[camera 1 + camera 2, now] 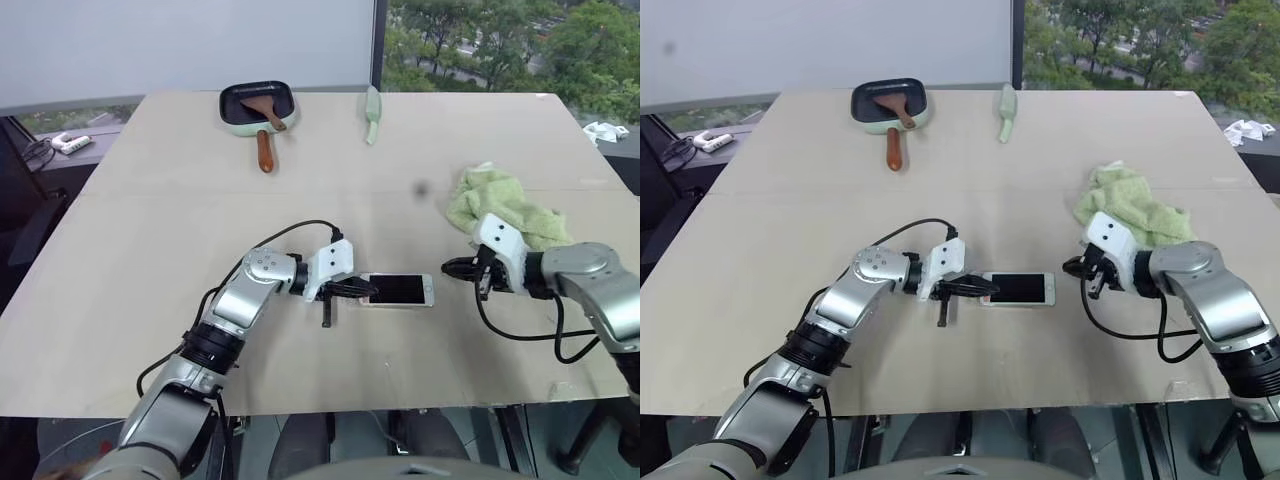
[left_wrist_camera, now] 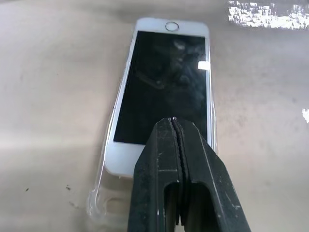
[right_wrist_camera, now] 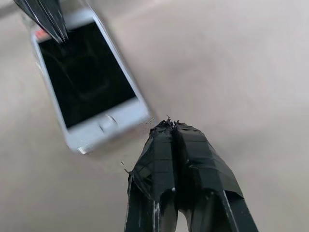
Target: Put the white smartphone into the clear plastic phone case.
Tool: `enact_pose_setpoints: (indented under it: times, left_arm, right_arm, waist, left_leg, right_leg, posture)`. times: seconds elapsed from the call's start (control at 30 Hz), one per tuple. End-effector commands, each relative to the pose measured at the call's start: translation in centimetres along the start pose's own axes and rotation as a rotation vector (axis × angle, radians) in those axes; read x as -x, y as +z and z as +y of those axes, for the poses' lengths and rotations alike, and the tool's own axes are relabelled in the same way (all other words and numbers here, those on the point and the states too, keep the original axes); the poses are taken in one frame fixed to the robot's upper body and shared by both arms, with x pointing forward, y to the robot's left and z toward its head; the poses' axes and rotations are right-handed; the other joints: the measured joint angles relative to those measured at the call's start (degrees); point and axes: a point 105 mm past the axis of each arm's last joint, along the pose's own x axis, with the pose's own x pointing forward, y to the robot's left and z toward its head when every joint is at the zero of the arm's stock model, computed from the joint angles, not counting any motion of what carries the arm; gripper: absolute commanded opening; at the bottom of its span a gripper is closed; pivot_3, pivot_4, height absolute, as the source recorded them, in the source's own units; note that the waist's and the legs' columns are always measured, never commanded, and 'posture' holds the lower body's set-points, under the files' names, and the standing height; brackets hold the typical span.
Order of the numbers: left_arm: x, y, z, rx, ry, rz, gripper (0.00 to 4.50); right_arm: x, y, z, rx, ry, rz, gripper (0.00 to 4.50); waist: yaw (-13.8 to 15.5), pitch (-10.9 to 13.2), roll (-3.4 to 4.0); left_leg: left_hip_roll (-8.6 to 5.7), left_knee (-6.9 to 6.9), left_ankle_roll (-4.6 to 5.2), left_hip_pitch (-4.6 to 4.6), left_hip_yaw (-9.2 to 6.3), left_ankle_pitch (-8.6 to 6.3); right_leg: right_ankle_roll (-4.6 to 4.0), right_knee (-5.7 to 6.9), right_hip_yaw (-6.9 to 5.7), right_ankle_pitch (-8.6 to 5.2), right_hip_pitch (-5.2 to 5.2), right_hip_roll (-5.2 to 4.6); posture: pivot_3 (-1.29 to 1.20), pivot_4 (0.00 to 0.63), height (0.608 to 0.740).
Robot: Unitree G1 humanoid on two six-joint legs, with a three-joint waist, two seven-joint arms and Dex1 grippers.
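Here, starting at your left, the left arm reaches in from the near edge of the worktop [image 1: 150, 250], elbow bent, forearm angled toward the middle, wrist turned so the left gripper [image 1: 368, 290] points rightward and slightly down. Its two black fingers are pressed together, with nothing between them, tips over the near end of the white smartphone [image 1: 398, 290].

You have one phone, lying flat and screen up near the centre of the worktop, long side running left to right. The left wrist view gives you what the head views cannot: the clear plastic phone case [image 2: 99, 205] lies under the phone, its transparent rim showing along one long side and past the end nearest the gripper, so the phone looks only partly seated. One case.

The right wrist view shows you the phone's home-button end and a small reddish mark at the far end, beside the left gripper's tips.

Further right, the right arm comes in from the worktop's right side, forearm crossing leftward, its right gripper [image 1: 447, 267] angled down and pointing at the phone but standing apart from it. Its fingers are together too, empty.

Behind that wrist sits one crumpled green cloth [image 1: 500, 205]. At the far edge you have one black pan [image 1: 256, 104] holding one wooden spatula [image 1: 268, 112], and one pale green utensil [image 1: 372, 115] to its right.
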Motion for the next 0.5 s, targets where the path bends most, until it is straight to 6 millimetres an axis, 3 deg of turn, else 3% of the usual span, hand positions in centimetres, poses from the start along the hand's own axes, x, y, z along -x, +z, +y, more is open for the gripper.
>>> enact_pose_setpoints:
  times: [0.03,0.13,0.27,0.37,0.5]
  left_arm:
    - [1.5,4.2,0.0,-0.02,0.032,-0.146,0.0]
    - [3.1,6.2,-0.3,0.009,0.054,-0.217,0.0]
    - [5.6,5.7,-0.1,0.021,0.119,-0.155,0.0]
    - [7.1,2.3,-0.1,0.035,0.174,0.019,0.0]
    - [7.7,-0.9,-0.3,0.064,0.197,0.114,0.0]
  right_arm:
    - [0.8,0.0,-0.4,0.032,-0.021,0.004,0.11]
    - [0.9,-0.2,-0.4,0.028,-0.025,0.017,0.11]
    - [1.2,-0.6,-0.3,0.031,-0.026,0.045,0.11]
    - [1.4,-1.3,-0.3,0.065,-0.034,0.107,0.11]
    - [1.3,-1.1,-0.2,0.105,-0.027,0.134,0.11]
  waist:
    - [-0.03,0.01,0.0]
    - [-0.06,0.13,0.03]
    - [-0.09,0.2,0.05]
    - [-0.05,0.28,0.07]
    - [0.01,0.31,0.05]
  left_leg:
    - [-0.01,0.01,0.0,-0.28,0.01,0.0]
    - [0.01,0.04,-0.01,-0.53,-0.02,0.01]
    - [0.01,-0.12,0.0,-0.48,-0.06,0.0]
    - [-0.01,-0.14,-0.01,-0.43,-0.04,0.0]
    - [0.0,-0.14,-0.01,-0.41,0.01,0.0]
  right_leg:
    - [0.01,0.04,0.02,0.01,-0.27,0.01]
    - [0.03,0.09,0.0,0.02,-0.49,-0.01]
    - [0.04,0.0,0.0,0.01,-0.48,0.0]
    - [0.03,0.01,0.01,0.0,-0.48,0.0]
    - [0.03,0.0,0.05,0.0,-0.48,-0.02]
  posture:
    - [0.0,0.15,0.74]
    - [0.0,0.15,0.74]
    - [0.0,0.15,0.74]
    - [0.0,0.15,0.74]
    - [0.0,0.15,0.74]
